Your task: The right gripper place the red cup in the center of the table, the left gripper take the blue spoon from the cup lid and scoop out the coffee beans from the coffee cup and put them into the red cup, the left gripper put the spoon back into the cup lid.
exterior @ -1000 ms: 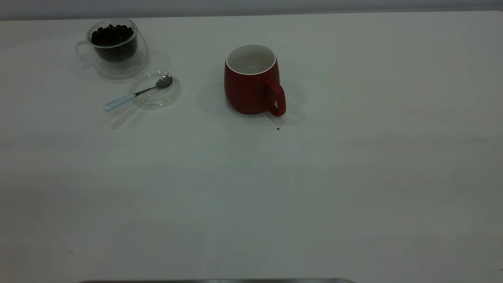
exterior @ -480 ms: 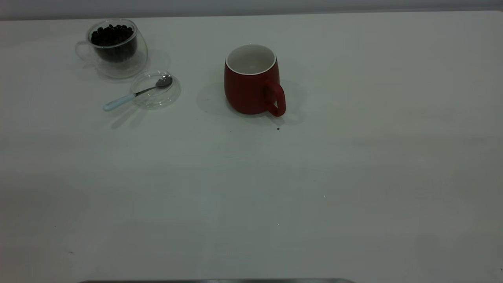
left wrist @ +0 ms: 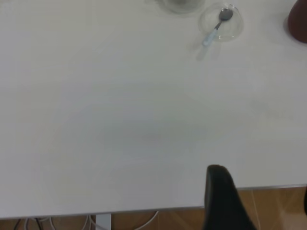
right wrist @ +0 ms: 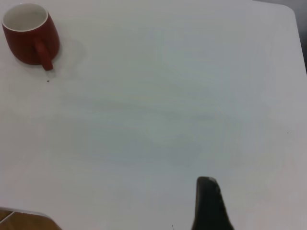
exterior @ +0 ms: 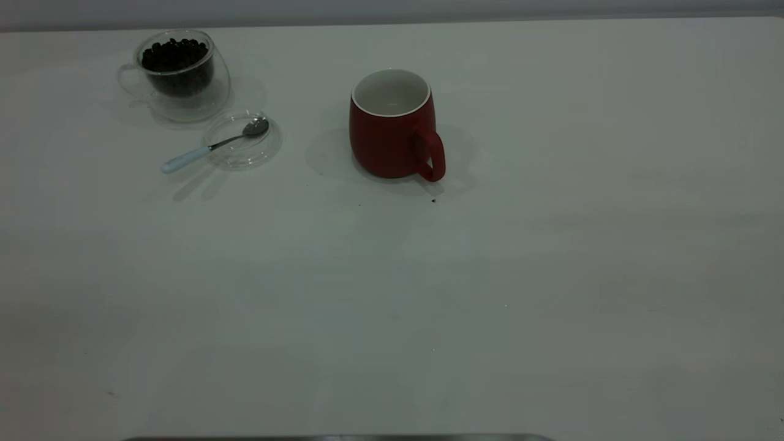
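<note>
The red cup (exterior: 392,131) stands upright, empty, near the middle of the far half of the table (exterior: 429,294), handle toward the camera; it also shows in the right wrist view (right wrist: 29,40). The coffee cup (exterior: 177,73) with coffee beans (exterior: 174,55) stands at the far left. In front of it lies the cup lid (exterior: 243,139) with the blue spoon (exterior: 208,148), bowl in the lid, handle sticking out. My left gripper (left wrist: 261,201) is open and empty over the table's near edge, far from the spoon (left wrist: 215,29). My right gripper (right wrist: 254,206) is open, empty, far from the cup.
Neither arm shows in the exterior view. A dark speck (exterior: 433,199) lies just in front of the red cup. A dark strip (exterior: 337,437) runs along the near edge. Wooden floor (left wrist: 268,211) and cables show beyond the table edge.
</note>
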`<state>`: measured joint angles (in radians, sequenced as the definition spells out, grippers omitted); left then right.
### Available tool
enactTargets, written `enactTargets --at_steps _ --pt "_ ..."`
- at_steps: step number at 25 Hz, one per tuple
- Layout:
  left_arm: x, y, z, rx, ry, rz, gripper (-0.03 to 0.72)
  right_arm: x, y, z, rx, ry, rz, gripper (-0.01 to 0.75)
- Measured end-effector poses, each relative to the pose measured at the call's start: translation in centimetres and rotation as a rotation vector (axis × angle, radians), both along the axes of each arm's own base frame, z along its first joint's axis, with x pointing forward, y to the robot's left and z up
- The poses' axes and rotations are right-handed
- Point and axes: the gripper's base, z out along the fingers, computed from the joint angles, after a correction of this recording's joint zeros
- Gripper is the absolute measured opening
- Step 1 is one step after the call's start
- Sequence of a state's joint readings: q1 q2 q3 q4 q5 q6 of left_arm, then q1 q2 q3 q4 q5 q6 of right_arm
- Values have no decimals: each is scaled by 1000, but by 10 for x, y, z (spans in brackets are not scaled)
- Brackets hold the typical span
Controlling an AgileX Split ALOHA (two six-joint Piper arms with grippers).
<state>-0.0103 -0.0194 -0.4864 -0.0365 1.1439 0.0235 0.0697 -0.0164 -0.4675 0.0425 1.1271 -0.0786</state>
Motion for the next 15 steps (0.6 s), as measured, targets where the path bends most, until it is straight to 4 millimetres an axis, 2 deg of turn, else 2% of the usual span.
enactTargets --at_steps 15 --pt "0 0 0 0 0 7 462 0 0 0 0 0 0 520"
